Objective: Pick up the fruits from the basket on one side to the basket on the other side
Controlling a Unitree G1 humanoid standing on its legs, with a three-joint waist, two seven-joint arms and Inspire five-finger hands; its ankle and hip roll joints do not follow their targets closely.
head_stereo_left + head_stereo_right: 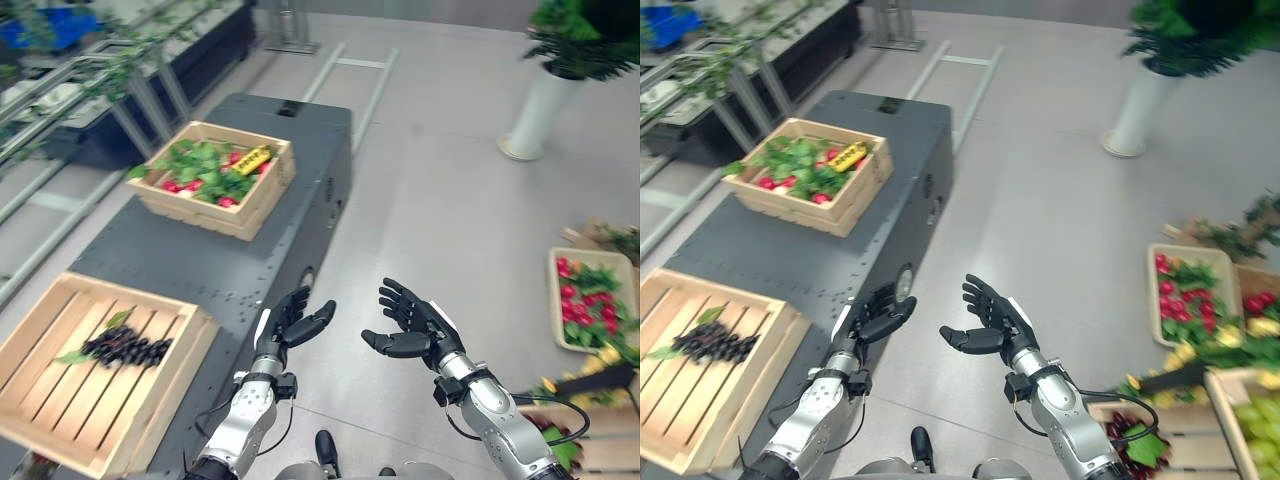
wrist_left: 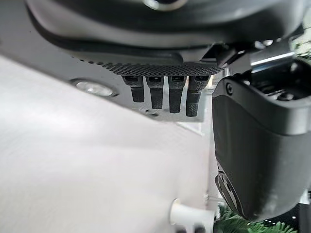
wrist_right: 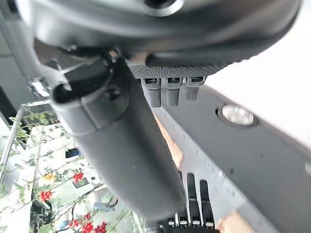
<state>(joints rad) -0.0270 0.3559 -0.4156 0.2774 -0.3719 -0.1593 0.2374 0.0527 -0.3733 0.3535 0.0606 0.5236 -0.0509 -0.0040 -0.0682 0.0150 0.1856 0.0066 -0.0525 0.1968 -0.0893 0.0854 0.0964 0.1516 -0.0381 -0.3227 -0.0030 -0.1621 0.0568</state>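
A wooden slatted basket (image 1: pixel 60 400) is set at the near left end of the dark platform (image 1: pixel 200 260); a bunch of dark grapes (image 1: pixel 128 347) with a green leaf is laid flat on its slats. A second wooden basket (image 1: pixel 250 205) is placed farther along the platform, well apart, filled with green leaves, red fruits (image 1: pixel 226 201) and a yellow object (image 1: pixel 252 157).

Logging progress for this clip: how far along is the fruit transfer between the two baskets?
One bunch of dark grapes already lies in the near basket. Nothing is in hand: the left hand and right hand hover open and empty over the floor beside the table. The far basket still holds red fruit and a yellow object among leaves.
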